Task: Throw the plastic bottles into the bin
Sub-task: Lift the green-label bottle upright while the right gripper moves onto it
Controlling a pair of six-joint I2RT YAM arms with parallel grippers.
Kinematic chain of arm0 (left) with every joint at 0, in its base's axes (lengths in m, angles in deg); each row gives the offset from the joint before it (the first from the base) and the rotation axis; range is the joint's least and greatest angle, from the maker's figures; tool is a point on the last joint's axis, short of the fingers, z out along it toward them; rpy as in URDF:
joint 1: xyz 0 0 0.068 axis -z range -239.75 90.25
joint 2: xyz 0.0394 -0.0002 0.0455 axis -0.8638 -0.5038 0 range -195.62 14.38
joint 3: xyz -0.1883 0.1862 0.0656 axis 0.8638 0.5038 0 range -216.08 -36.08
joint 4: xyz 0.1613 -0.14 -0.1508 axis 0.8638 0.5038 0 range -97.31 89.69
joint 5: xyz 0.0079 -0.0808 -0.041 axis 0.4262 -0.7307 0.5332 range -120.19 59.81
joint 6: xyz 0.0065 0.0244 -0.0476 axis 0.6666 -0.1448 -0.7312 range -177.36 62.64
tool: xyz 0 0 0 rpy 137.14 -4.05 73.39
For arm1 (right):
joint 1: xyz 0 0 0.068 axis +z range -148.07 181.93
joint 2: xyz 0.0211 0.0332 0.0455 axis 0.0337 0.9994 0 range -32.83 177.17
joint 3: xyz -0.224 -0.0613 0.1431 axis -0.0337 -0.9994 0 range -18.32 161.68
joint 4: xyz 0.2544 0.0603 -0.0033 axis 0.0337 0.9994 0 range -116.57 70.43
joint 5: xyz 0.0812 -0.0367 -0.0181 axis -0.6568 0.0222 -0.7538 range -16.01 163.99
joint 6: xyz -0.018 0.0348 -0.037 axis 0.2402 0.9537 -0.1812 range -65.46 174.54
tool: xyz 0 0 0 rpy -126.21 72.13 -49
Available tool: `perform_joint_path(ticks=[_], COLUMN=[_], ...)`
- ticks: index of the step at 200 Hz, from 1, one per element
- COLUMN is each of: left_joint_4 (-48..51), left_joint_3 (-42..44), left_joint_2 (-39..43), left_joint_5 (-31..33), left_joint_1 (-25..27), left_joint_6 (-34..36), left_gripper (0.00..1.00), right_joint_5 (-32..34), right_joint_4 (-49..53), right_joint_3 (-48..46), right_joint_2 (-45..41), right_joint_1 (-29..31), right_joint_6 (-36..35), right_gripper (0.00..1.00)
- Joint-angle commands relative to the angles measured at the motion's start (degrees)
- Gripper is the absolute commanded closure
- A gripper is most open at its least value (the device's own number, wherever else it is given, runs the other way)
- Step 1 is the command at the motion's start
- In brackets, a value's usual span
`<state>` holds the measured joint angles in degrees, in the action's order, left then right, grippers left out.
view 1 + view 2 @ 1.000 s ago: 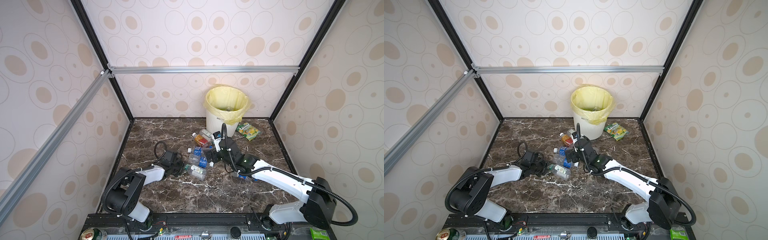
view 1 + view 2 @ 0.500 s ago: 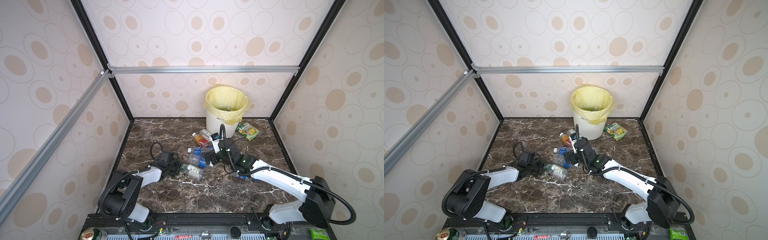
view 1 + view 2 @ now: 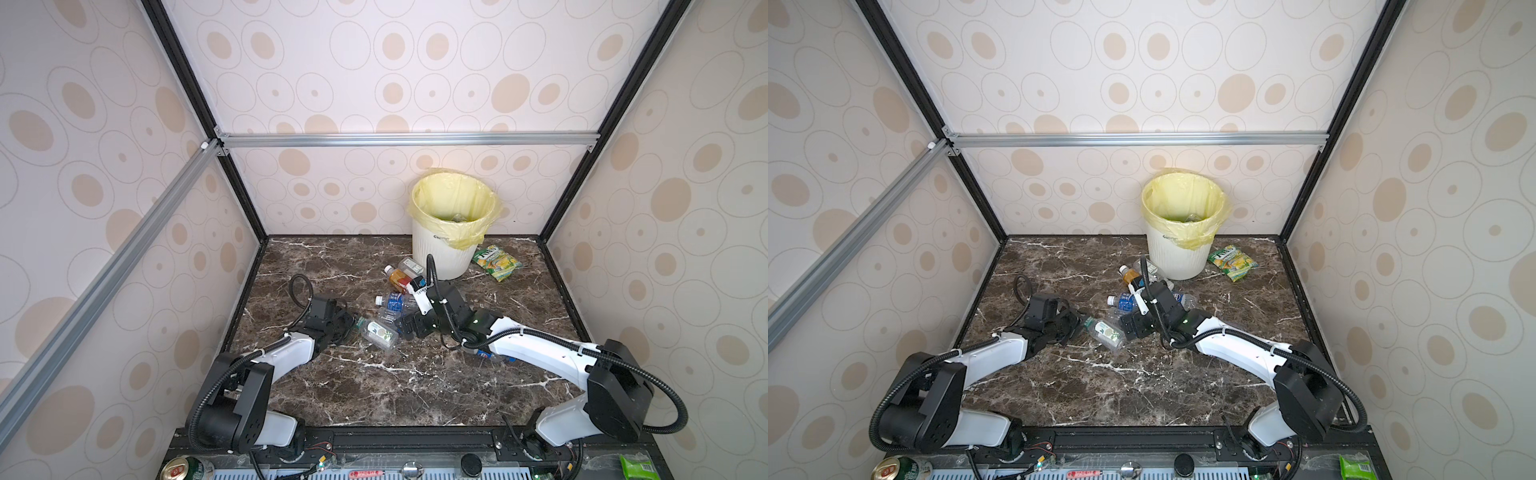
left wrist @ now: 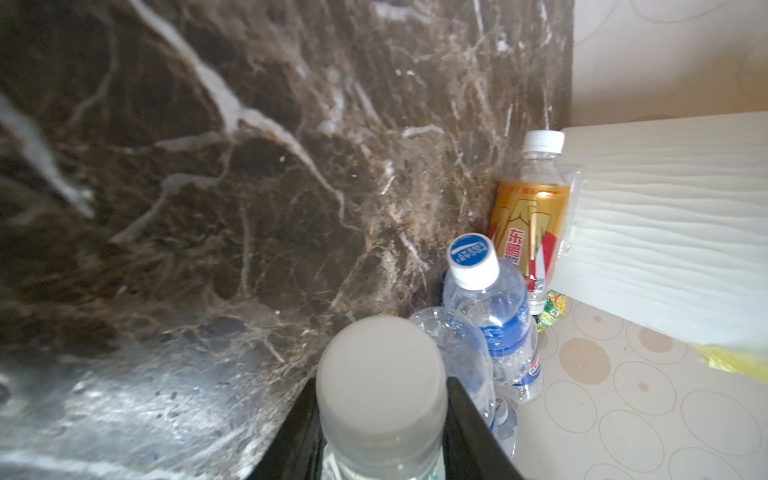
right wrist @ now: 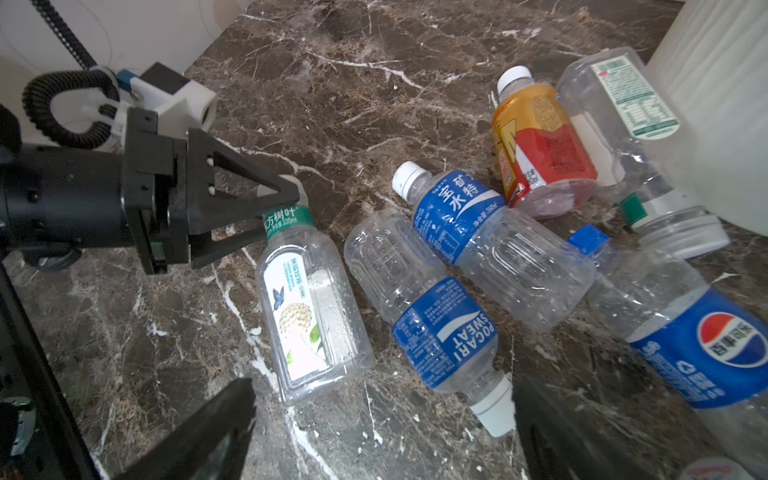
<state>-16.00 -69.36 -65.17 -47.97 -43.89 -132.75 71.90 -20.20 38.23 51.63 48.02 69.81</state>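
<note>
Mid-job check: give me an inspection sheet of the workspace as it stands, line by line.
Surface: dark marble top, no spills seen.
Job's things: six bottles seen lying on their sides near the bin; bin upright, yellow liner in.
Clutter: snack packet on the marble right of the bin; drink can at the front edge, off the marble.
Grippers: left pincer shut on the cap end of the green-collared bottle; right pincer open, holding nothing, by the bottles.
Cables: black hoses loop above both wrists; no snag seen.
Surroundings: patterned walls, metal frame bar; no people seen.
</note>
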Motion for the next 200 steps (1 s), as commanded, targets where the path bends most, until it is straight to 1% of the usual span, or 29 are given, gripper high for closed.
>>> perform_joint_path(ticks=[1, 29, 92, 110, 114, 134, 164, 200], left_joint_4=[-1.7, -3.2, -2.5, -2.5, -2.5, -2.7, -3.6, -5.9], left_joint_3=[-2.7, -4.3, -12.7, -14.1, -14.4, -15.6, -16.6, -16.4], left_joint_2=[1.5, 1.1, 0.2, 0.6, 0.8, 1.1, 1.4, 1.6], left_joint_5=[-0.7, -3.1, -8.6, -8.9, -10.4, -11.8, -13.8, -15.7], left_joint_1=[-0.6, -0.7, -0.7, -0.8, -0.7, -0.7, -0.8, -0.7], left_joint_6=[4.4, 6.4, 15.0, 17.0, 17.4, 19.1, 19.9, 19.0], left_gripper=[0.72, 0.73, 0.71, 0.71, 0.71, 0.71, 0.72, 0.72], right_joint_5=[-3.1, -2.9, -4.4, -5.0, -5.0, -4.4, -2.9, -2.8], right_joint_4=[-1.1, -1.1, -2.5, -2.7, -2.7, -2.8, -4.4, -3.4], right_joint_3=[1.7, 2.6, 5.3, 6.4, 6.8, 8.1, 8.9, 11.4], right_joint_2=[1.5, 2.9, 5.8, 6.9, 7.1, 8.1, 8.9, 11.0], right_joint_1=[0.9, 1.5, 1.6, 1.6, 1.6, 1.6, 1.6, 1.5], right_joint_6=[0.9, 0.9, 0.6, 0.3, 0.2, 0.2, 0.0, -1.1], right_gripper=[0.00, 0.00, 0.00, 0.00, 0.00, 0.00, 0.00, 0.05])
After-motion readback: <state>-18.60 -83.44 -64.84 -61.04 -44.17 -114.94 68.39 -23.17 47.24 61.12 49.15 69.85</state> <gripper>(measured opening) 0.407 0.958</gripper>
